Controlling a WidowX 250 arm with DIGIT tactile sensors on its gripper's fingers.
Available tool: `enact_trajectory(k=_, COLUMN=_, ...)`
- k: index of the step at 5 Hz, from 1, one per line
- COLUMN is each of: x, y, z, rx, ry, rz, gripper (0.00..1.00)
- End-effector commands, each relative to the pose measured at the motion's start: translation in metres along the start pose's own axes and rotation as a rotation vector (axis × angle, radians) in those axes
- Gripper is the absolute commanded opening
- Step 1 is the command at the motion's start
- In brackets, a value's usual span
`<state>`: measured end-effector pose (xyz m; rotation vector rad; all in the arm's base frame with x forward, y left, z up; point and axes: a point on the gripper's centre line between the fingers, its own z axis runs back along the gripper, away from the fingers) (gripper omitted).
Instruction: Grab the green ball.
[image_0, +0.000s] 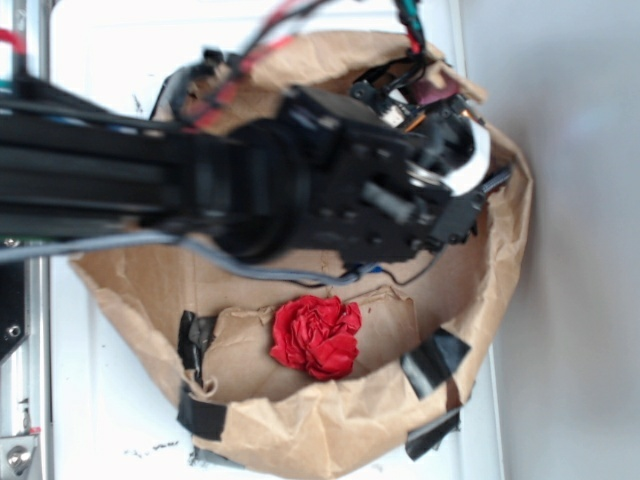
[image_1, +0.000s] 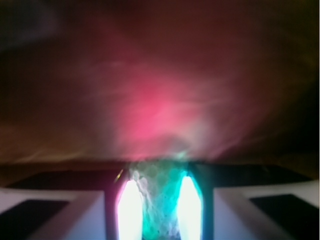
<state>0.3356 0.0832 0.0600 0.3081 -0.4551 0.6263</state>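
In the wrist view the green ball (image_1: 160, 212) fills the narrow gap between my two brightly lit fingers (image_1: 130, 210); its dimpled surface touches both. My gripper (image_1: 158, 184) is shut on it. Everything beyond the ball is a blurred red and brown glow. In the exterior view my blurred black arm reaches from the left across the brown paper enclosure, and the gripper (image_0: 480, 200) is at the enclosure's right side. The ball is hidden there behind the arm.
A crumpled red paper wad (image_0: 316, 335) lies on the enclosure floor, below the arm. The brown paper wall (image_0: 300, 430) rings the space, patched with black tape (image_0: 435, 362). White surface lies outside it, with a metal frame (image_0: 20, 400) at the left.
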Motion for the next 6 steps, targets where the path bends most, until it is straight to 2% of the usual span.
enact_trajectory(k=1, x=0.001, y=0.028, z=0.070, rx=-0.241, ry=-0.036, rz=-0.033, gripper=0.00)
enact_trajectory(k=2, x=-0.003, y=0.031, z=0.082, rx=-0.280, ry=-0.044, rz=-0.070, gripper=0.00)
enact_trajectory(k=3, x=-0.004, y=0.031, z=0.088, rx=-0.306, ry=0.034, rz=-0.135, gripper=0.00)
enact_trajectory(k=4, x=-0.009, y=0.032, z=0.106, rx=-0.388, ry=0.241, rz=-0.317, gripper=0.00)
enact_trajectory(k=5, x=-0.013, y=0.037, z=0.128, rx=-0.423, ry=0.338, rz=-0.388, gripper=0.00)
enact_trajectory(k=6, x=-0.017, y=0.043, z=0.140, rx=-0.372, ry=0.323, rz=-0.366, gripper=0.00)
